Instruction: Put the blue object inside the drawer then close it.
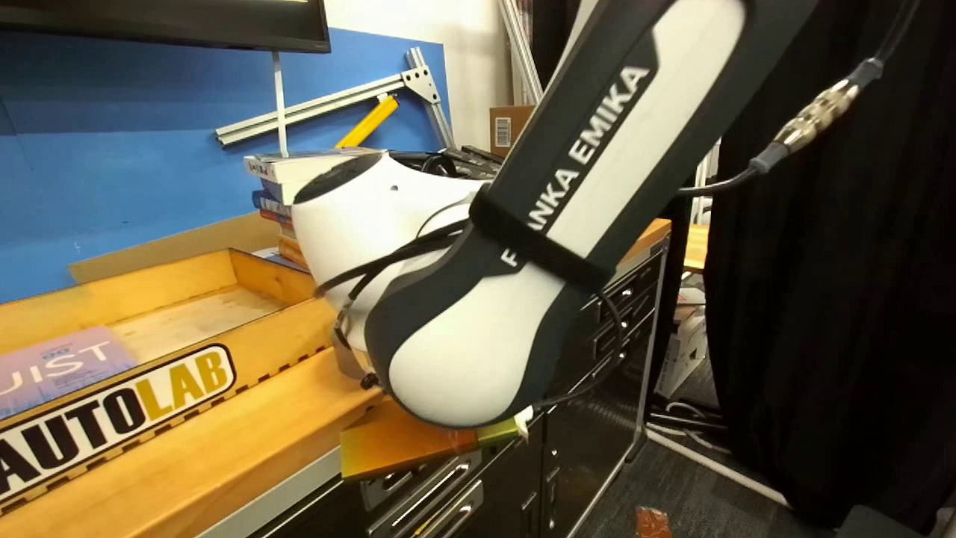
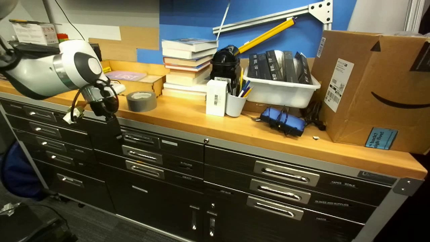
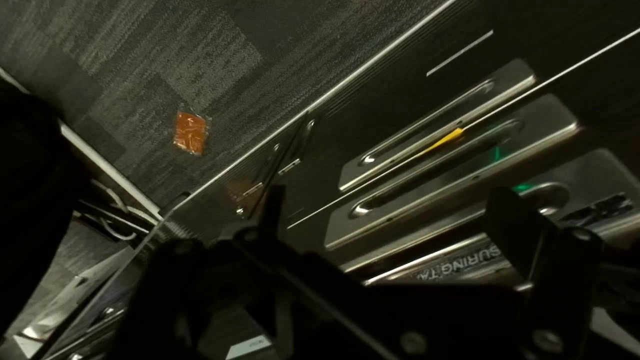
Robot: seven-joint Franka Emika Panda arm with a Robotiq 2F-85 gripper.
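- My black two-fingered gripper (image 3: 387,195) has its jaws released: in the wrist view the dark flat fingers (image 3: 512,230) stand well apart, with the black metal cabinet (image 3: 320,165) showing between them.
- The blue object lies well apart from my jaws; I can make it out in an exterior view.
- Ahead of my fingertips are black metal drawer fronts (image 2: 188,153) with long brushed-steel handle plates (image 3: 460,170); a thin yellow strip (image 3: 445,140) shows at a seam between two fronts. Which is the task's drawer I cannot tell.
- In an exterior view I hang below the edge of the pale wooden countertop (image 2: 188,116), my fingers dark against the dark fronts and hard to make out.
- In an exterior view my white and charcoal arm (image 1: 463,359) hides my jaws.
- On the countertop near my wrist sits a squat grey roll of tape (image 2: 142,104); a shallow wooden tray (image 1: 284,332) with a lilac printed booklet (image 1: 67,359) in it shows in both exterior views.
- Well apart from me, a dark-blue box bound with black cable (image 2: 293,121) lies just in front of a white plastic tub (image 2: 278,94).
- On the grey carpet (image 3: 145,50) lies an orange packet (image 3: 191,132).
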